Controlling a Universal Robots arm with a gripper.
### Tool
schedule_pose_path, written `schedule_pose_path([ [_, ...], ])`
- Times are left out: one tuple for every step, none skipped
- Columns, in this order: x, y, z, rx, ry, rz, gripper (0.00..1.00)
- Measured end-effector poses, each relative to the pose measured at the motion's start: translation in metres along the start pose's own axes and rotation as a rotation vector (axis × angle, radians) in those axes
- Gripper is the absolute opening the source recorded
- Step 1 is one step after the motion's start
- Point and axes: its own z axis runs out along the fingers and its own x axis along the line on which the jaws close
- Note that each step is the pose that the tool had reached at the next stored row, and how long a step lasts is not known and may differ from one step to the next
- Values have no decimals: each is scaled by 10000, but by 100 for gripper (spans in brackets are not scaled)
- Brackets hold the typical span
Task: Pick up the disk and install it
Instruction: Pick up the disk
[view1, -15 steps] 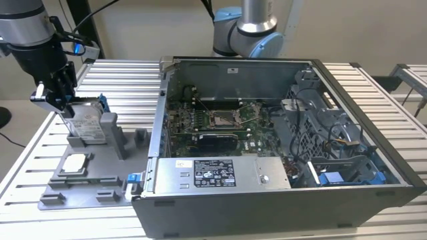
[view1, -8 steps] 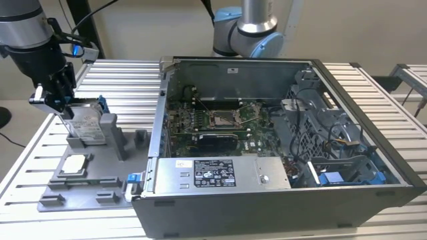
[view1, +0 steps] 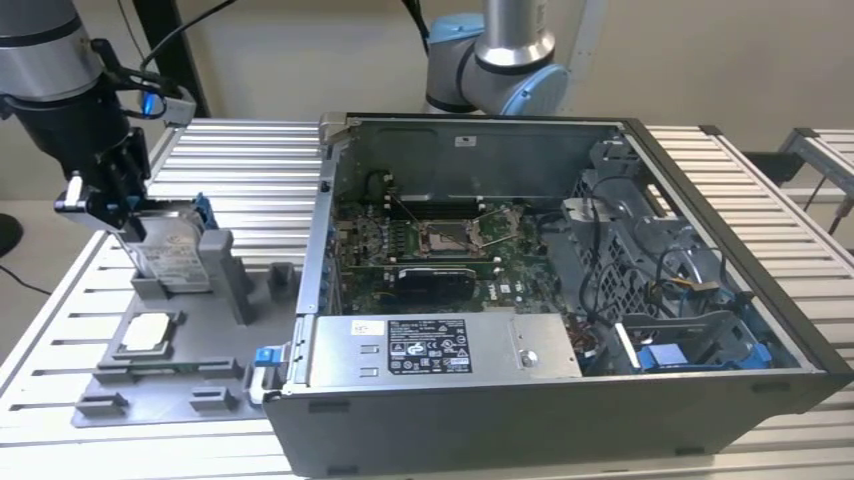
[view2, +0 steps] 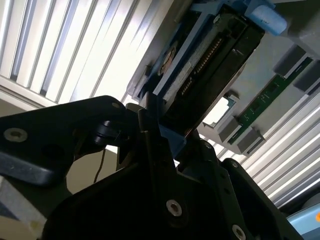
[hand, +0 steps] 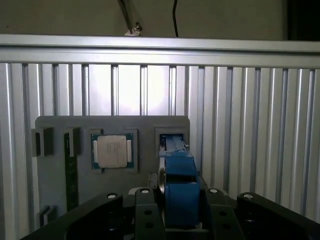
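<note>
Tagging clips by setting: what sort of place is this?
Probably a robotics lab workbench for computer assembly: an open computer case sits on a slatted aluminium table, beside a grey fixture holding the disk.

We see silver-grey arm tubes (view1: 514, 35) w/ blue joint caps (view1: 451, 30), upper centre; black gripper (view1: 120, 210), silver screws (hand: 144, 191), black cables (view1: 174, 40).

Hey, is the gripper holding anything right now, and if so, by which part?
Yes, the gripper grips the disk by its blue-framed top edge; the disk stands upright in the grey holder.
</note>
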Motion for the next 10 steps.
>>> schedule_pose_path([
  [2,0,0,0,0,0,0],
  [5,0,0,0,0,0,0],
  [8,0,0,0,0,0,0],
  [10,0,-1,0,1,0,0],
  [13,0,0,0,0,0,0],
  [15,0,-1,0,0,0,0],
  [18,0,-1,-1,0,0,0],
  [21,0,0,1,-1,1,0],
  [23,0,-1,0,0,0,0],
  [26,0,-1,0,0,0,0],
])
